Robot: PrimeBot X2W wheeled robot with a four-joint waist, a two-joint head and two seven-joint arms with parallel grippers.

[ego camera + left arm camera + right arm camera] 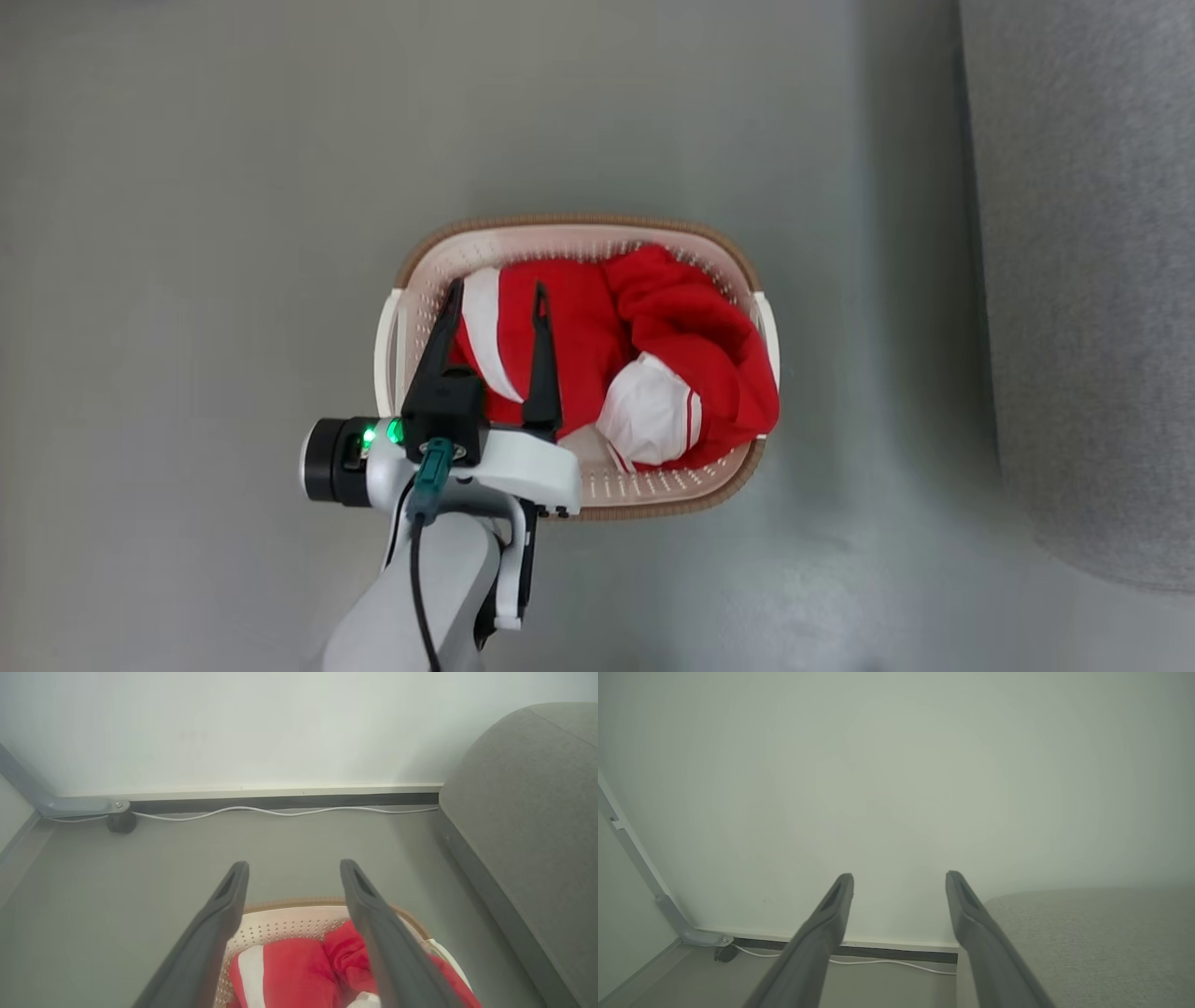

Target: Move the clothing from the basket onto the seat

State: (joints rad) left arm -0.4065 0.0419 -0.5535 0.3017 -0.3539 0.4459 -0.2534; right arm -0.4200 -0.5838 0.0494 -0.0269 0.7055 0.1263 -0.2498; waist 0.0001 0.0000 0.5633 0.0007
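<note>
Left forearm [448,579]: pale, rising from the bottom edge of the head view, with a dark lead running along it and 2 green lights at the wrist.

Left hand [498,286]: 2 long dark fingers spread apart with nothing between them, held over the left part of the basket and pointing towards its far rim. Whether the tips touch the fabric cannot be told.

Basket [560,245]: cream-white perforated oval with a brown woven-look rim and 2 white side handles. It stands on the grey floor [187,233], near the seat but apart from it.

Clothing [681,322]: bright red fabric with a broad white stripe at the left and a white panel at the near right. It is bundled inside the basket, and its right side is heaped up to the rim.

Seat [1083,280]: large, grey and upholstered, with a rounded edge. It lies to the right of the basket, and none of the clothing is on it.

Right hand [899,875]: 2 fingers spread apart and holding nothing, aimed at the pale wall [896,765]. The seat is at the lower right of the right wrist view.

White cable [280,812]: lies on the floor along the foot of the wall, beyond the basket.
</note>
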